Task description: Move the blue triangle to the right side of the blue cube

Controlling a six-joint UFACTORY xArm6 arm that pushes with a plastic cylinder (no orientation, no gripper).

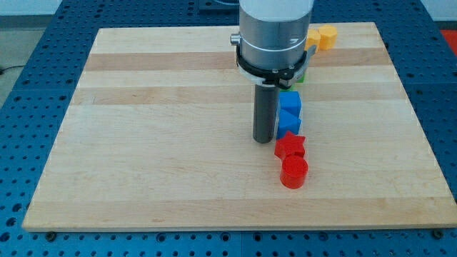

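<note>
My tip [263, 138] rests on the board just left of two blue blocks. The upper blue block [290, 101] looks like the cube. The lower blue block [288, 121] touches it from below and looks like the triangle; its shape is partly hidden by the rod. A red star [290, 146] lies right below the lower blue block. A red cylinder [293, 173] touches the star from below.
A yellow block [326, 36] and an orange block [312, 38] sit near the board's top edge, right of the arm. A green block [302, 74] peeks out behind the arm's body. The wooden board [164, 128] lies on a blue perforated table.
</note>
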